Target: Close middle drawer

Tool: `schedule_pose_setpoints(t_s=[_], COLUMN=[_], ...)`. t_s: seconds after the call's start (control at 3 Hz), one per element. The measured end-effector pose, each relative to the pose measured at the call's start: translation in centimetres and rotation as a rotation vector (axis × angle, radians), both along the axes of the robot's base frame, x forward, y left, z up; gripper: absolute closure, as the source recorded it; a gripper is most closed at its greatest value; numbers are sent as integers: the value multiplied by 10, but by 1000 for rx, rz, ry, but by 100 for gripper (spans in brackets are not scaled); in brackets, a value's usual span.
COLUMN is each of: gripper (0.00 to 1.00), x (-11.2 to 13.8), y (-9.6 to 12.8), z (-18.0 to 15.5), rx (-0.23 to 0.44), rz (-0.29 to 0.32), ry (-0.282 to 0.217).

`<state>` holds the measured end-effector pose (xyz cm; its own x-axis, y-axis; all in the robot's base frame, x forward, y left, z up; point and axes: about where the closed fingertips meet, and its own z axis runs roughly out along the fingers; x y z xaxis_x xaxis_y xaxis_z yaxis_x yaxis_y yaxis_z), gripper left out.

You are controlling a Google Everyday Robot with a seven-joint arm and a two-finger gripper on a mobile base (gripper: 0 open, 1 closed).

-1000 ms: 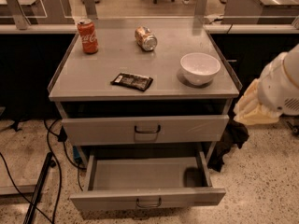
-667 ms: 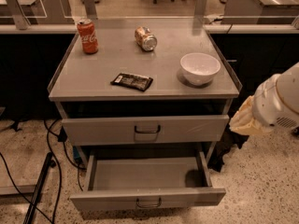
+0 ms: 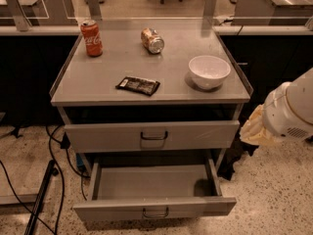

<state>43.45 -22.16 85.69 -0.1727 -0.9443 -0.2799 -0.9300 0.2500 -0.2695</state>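
The middle drawer (image 3: pixel 154 207) is pulled far out at the bottom of the view. It is wide, shallow and grey, with a low flat front and a small dark loop handle (image 3: pixel 155 213), and its inside looks empty. Above it the taller-fronted drawer (image 3: pixel 151 136) stands slightly out from the cabinet. My gripper is in view. Its beige fingers and white housing show at the right edge, level with the upper drawer and to the right of the cabinet.
On the cabinet top (image 3: pixel 117 58) stand a red soda can (image 3: pixel 91 37), a tipped can (image 3: pixel 152 40), a dark snack packet (image 3: pixel 138 85) and a white bowl (image 3: pixel 209 71). Cables (image 3: pixel 29 180) and a dark pole (image 3: pixel 41 199) lie on the floor at left.
My arm has dropped lower and moved slightly to the left beside the cabinet. The drawers and the things on top have not moved.
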Motion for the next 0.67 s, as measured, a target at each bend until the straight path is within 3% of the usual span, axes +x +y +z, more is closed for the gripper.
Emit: schedule_pose_setpoints(t_s=[0.33,0.67], gripper=[100,100], x=[-9,-28], y=[-12,-22], z=[-36,-116], rx=[4,35], rz=[-1,9], ry=[17,72])
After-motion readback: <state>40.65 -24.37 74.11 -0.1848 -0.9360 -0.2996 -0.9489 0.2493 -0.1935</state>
